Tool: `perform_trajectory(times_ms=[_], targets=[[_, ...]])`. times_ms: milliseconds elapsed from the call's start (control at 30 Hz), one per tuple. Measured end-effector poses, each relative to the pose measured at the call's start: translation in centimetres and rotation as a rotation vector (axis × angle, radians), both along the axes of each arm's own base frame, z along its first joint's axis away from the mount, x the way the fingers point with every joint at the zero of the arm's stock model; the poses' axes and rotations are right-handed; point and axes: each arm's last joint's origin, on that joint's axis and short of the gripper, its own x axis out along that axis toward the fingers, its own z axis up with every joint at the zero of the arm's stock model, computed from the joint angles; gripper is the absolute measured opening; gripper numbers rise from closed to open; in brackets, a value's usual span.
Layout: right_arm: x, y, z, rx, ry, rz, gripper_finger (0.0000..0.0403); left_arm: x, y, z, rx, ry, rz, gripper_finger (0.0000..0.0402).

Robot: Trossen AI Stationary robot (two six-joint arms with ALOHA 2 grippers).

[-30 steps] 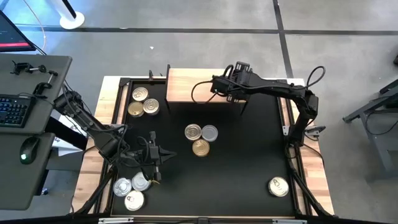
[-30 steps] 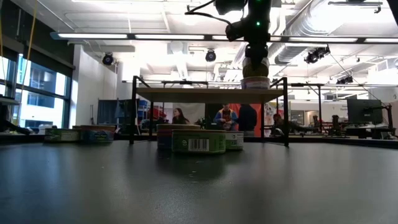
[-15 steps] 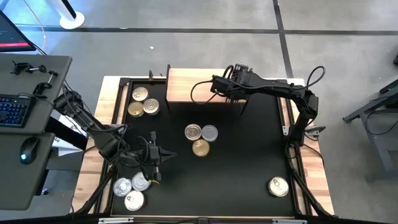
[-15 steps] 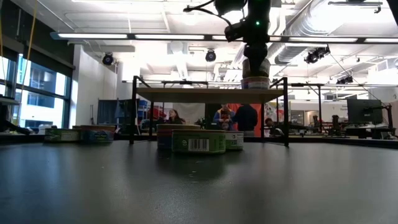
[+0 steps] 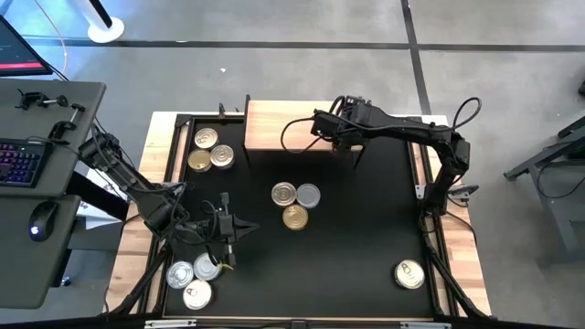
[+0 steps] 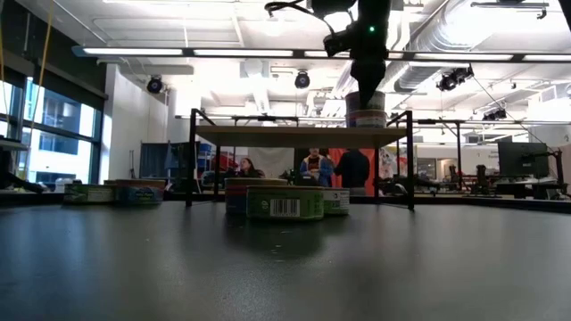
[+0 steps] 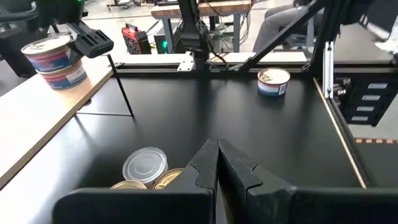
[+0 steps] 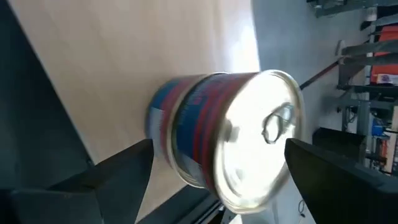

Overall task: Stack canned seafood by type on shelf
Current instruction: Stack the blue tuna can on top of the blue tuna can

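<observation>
Nearest the bottom edge of the high view, three silver-topped tins point(image 5: 193, 278) sit bunched at the lower left of the black counter point(image 5: 366, 228), and a lone tin point(image 5: 409, 273) rests at the lower right. Just above the bunch, the left end effector point(image 5: 236, 228) hovers low over the counter with its two fingers pressed together, holding nothing. In the middle of the frame is a tight group of three tins point(image 5: 294, 202), two silver-topped side by side and a gold-topped one touching them from below. Toward the upper left another three tins point(image 5: 209, 151) cluster near the counter's edge, at least one of them gold-topped. Farthest back, at upper centre, the pale wood shelf point(image 5: 279, 126) stands on thin dark legs. The right end effector point(image 5: 340, 137) hangs over the shelf's right end, its fingers spread wide on either side of a stack of two tins point(image 7: 55, 61) with red and blue labels; the right wrist view shows a gap between each finger and the silver-lidded top tin point(image 8: 233, 146), so nothing is gripped. In the low view the stack point(image 6: 367, 119) sits on the shelf top directly under that arm, and people show in the room beyond.
</observation>
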Motion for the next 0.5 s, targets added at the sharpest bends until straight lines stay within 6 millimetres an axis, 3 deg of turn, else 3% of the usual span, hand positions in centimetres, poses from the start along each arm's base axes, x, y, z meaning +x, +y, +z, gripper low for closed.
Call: perform_trajectory(times_ms=[267,500], targets=[[-1.8,1.2,3.0,-0.018,-0.152,-0.013,0.0355,-2.3,2.1,3.1,0.045,-0.072,-0.032,0.0000],[-3.4,4.4,5.6,0.142,-0.418,-0.051,0.0355,-4.6,4.6,5.5,0.036,-0.132,-0.038,0.0000]])
